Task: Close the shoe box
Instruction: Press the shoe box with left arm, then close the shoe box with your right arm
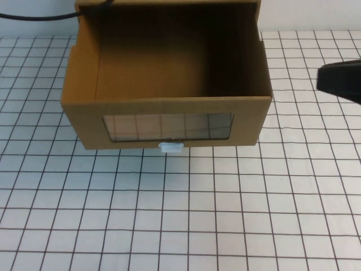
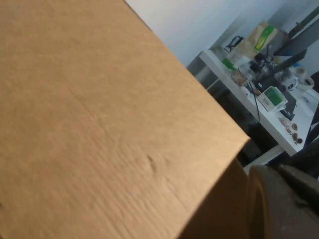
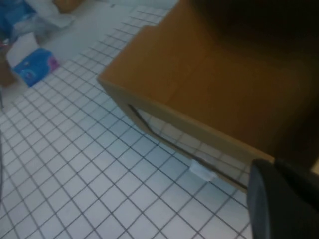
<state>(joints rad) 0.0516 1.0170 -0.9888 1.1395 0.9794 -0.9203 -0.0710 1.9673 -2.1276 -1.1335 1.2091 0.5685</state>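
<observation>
**Shoe box open on table**

Shoe box (image 1: pixel 169 107) pulled open on gridded table (image 1: pixel 225 214), window and white handle (image 1: pixel 171 147) facing robot. Right hand (image 1: pixel 340 79) just right of box, grip unreadable. Left hand (image 2: pixel 284 199) close against cardboard, grip unreadable.

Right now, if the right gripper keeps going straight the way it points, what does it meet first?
Probably the shoe box. The right gripper sits at the high view's right edge, level with the open drawer's right wall and pointing toward it. Depth is unclear, so it might pass just above. The left gripper is beside the cardboard.
</observation>
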